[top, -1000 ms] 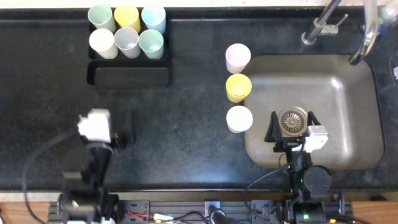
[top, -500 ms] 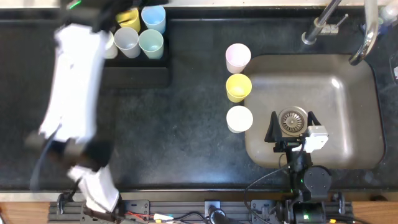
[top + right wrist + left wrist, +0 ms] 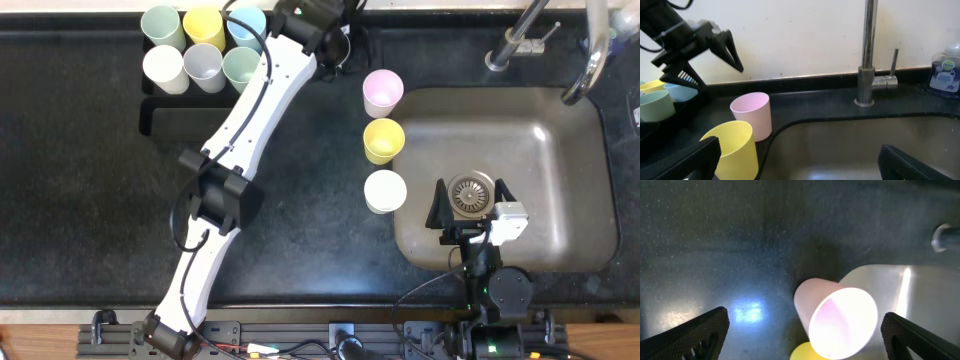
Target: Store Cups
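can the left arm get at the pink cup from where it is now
Probably yes: the left hand hangs open over the upright pink cup with nothing between them; the yellow cup close beside it may crowd one finger.

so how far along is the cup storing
Done: six cups stand in the rack. In hand: the left pincer hangs open near the pink cup, gripping nothing. Left: the pink cup, yellow cup and white cup wait beside the sink.

left arm (image 3: 240,130) at full stretch, left hand (image 3: 349,45) wide open; right hand (image 3: 470,197) open, near its base
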